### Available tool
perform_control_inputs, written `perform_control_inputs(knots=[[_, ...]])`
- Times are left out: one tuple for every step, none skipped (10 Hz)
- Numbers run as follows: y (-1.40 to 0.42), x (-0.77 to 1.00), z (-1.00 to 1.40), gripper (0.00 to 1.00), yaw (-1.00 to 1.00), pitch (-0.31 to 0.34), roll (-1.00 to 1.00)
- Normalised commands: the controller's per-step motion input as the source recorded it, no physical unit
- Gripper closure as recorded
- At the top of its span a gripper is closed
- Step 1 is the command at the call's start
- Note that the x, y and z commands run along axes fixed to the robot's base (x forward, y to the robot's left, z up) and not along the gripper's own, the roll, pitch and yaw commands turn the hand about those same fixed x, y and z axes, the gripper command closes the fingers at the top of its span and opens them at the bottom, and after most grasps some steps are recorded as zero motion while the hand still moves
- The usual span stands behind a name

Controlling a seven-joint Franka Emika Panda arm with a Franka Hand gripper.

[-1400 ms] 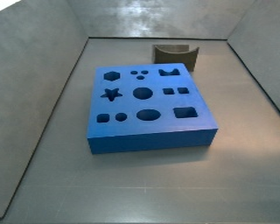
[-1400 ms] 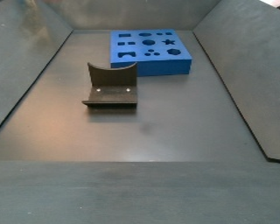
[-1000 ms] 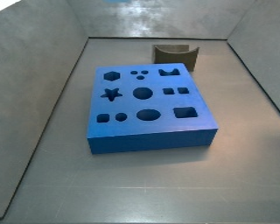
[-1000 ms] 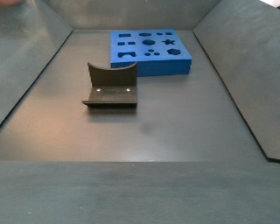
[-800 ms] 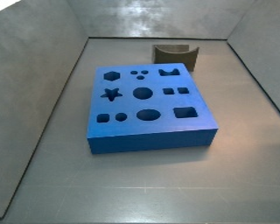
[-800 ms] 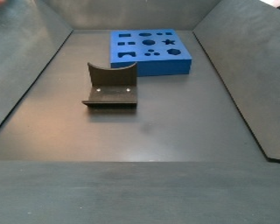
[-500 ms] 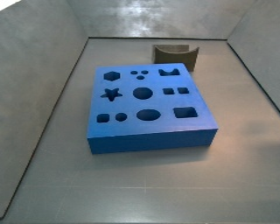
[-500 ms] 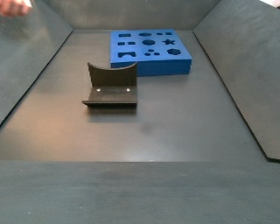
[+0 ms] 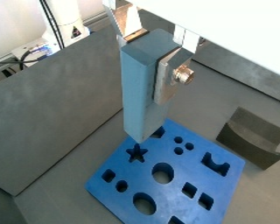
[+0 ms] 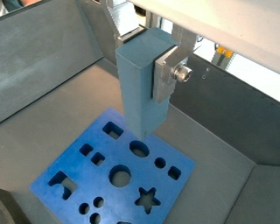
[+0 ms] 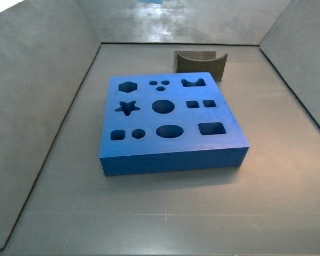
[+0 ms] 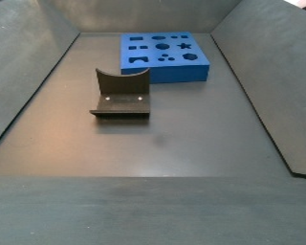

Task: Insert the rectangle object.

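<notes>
hand [image 9: 147, 48] shows only in both wrist views, well above the floor; neither side view catches it or the arm. flat silver finger plate [image 10: 171, 68] with a round screw head sits flush against one side face of the slim light-blue rectangular bar [image 10: 143, 83]. opposite finger hidden behind the bar. hand closed on the bar, which hangs upright, lower end pointing down, clear of everything below.

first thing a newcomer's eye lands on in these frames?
Probably the slim light-blue rectangular bar hanging upright in both wrist views, clamped in the hand high above the bin; neither shows in the side views. Next, the large blue block with shaped holes flat on the grey floor under the bar, and the dark L-shaped fixture standing apart from it.
</notes>
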Motion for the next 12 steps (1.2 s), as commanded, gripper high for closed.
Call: perform_control_inputs(knots=[[-0.18,0.45,-0.09,1.00,-0.42,0.030,0.01],[-0.13,0.31,-0.23,1.00,-0.71,-0.009,0.04],[-0.15,0.39,-0.27,1.00,-0.65,-0.024,0.04],[-0.15,0.36,-0.27,1.00,-0.69,-0.019,0.03],[-0.11,0.15,-0.26,1.00,-0.87,-0.007,0.03],[-0.07,0.00,-0.31,1.00,-0.98,-0.009,0.04],[-0.04,0.00,-0.32,1.00,-1.00,-0.013,0.05],[-0.04,0.00,-0.32,1.00,-0.99,-0.021,0.05],[0.00,0.01,-0.30,1.00,-0.99,-0.037,0.08],[0.00,0.04,-0.34,1.00,-0.97,-0.070,0.17],[0.00,0.15,-0.33,1.00,-0.88,-0.080,0.20],[-0.07,0.28,-0.26,1.00,-0.77,-0.067,0.18]])
